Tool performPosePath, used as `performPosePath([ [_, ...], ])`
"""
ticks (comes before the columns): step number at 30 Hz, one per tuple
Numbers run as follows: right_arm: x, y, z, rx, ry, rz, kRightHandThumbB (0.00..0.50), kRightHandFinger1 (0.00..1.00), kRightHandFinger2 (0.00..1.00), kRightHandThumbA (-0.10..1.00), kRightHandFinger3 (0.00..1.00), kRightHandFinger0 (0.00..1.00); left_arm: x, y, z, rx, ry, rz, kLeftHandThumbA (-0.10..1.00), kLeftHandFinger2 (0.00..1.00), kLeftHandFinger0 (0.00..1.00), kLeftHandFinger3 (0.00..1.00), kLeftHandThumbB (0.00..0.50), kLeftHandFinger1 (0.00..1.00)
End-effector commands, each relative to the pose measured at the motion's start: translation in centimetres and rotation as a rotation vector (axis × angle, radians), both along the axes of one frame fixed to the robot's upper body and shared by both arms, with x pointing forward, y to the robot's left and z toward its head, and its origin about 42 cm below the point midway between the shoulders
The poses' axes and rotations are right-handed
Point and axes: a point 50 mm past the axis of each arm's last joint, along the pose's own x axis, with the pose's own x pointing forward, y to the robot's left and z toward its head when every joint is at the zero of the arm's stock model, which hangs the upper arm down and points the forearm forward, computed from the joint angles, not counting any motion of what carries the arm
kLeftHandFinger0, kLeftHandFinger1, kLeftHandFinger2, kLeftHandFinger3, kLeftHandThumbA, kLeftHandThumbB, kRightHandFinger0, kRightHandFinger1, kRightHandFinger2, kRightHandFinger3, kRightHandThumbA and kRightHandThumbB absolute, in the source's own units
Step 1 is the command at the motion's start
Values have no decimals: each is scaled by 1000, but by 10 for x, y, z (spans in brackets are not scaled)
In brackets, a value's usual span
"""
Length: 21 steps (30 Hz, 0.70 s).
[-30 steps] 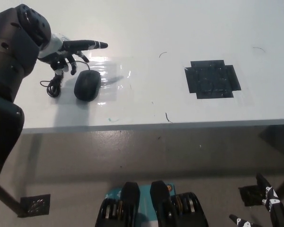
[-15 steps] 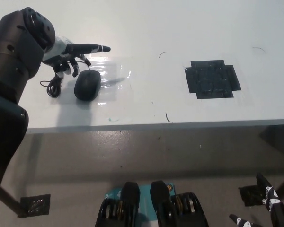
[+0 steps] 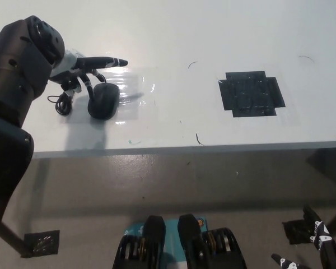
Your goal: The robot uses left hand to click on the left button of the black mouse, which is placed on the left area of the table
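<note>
The black mouse [image 3: 103,101] lies on the left part of the white table [image 3: 173,33], its cable coiled [image 3: 61,104] to its left. My left hand [image 3: 83,70] hovers just beyond the mouse's far end, holding nothing. One finger [image 3: 107,62] stretches out to the right above the table. The other fingers [image 3: 88,85] curl down and reach the mouse's far left edge; whether they press on it I cannot tell. My right hand [image 3: 320,242] hangs low at the bottom right, below the table's front edge, and only partly shows.
A black tape patch [image 3: 251,93] is stuck on the table at the right. A shiny clear film [image 3: 135,85] lies under and to the right of the mouse. The table's front edge [image 3: 173,148] runs across the middle of the picture.
My left hand has come down and a little nearer, bringing its curled fingers onto the mouse's far left edge. The mouse and the right hand have not moved.
</note>
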Motion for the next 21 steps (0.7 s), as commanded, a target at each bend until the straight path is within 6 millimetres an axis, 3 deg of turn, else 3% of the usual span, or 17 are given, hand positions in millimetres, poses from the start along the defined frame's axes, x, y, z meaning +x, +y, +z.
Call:
performPosePath([
  [1, 5, -1, 13, 5, -69, 17, 115, 974, 1000, 1000, 1000, 758, 4, 5, 27, 3, -63, 13, 1000, 369, 0, 1000, 493, 0],
  [11, 3, -2, 13, 5, -70, 26, 100, 980, 1000, 1000, 1000, 749, 2, 5, 13, 16, -27, 12, 1000, 345, 0, 1000, 500, 0],
  [15, 4, -2, 13, -2, -73, 23, 113, 967, 1000, 1000, 1000, 745, 1, 6, 5, 20, -11, 14, 1000, 282, 0, 1000, 500, 0],
  [21, 8, 0, 14, -4, -83, 28, 117, 949, 1000, 1000, 1000, 730, -1, 9, 0, 22, 14, -7, 1000, 273, 0, 1000, 500, 0],
])
